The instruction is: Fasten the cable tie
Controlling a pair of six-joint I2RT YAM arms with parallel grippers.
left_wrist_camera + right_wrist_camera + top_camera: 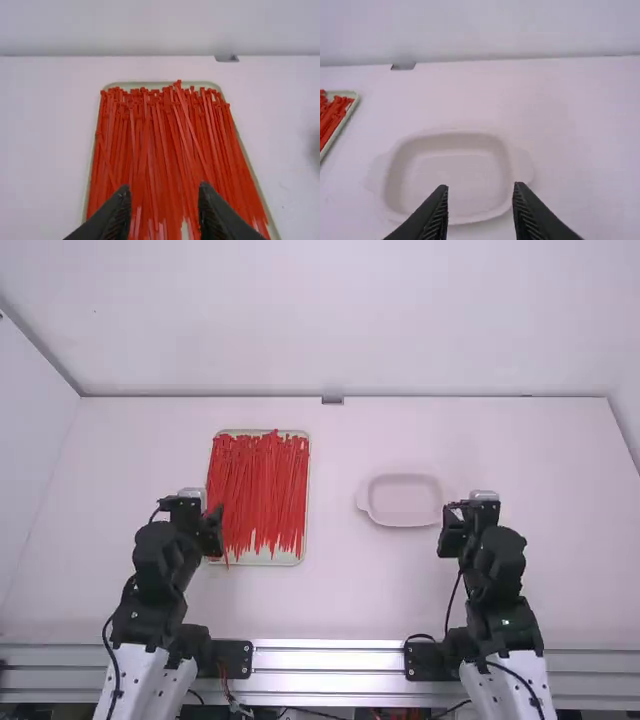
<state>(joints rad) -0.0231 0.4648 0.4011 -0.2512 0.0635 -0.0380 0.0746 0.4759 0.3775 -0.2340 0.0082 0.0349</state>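
A pile of red cable ties point(258, 492) lies lengthwise in a shallow beige tray point(304, 492) left of the table's middle. My left gripper point(164, 212) hovers open over the near end of the ties point(160, 145), nothing between its fingers; from above it sits at the tray's near left corner point(210, 530). My right gripper point(480, 212) is open and empty just short of a white dish point(451, 170) with small handles. In the high view this gripper point(452, 530) is at the near right of the dish point(403, 499).
The white table runs to a back wall with a small grey bracket point(332, 398) at its foot. Bare table surface surrounds the tray and the dish, with side walls at the left and right.
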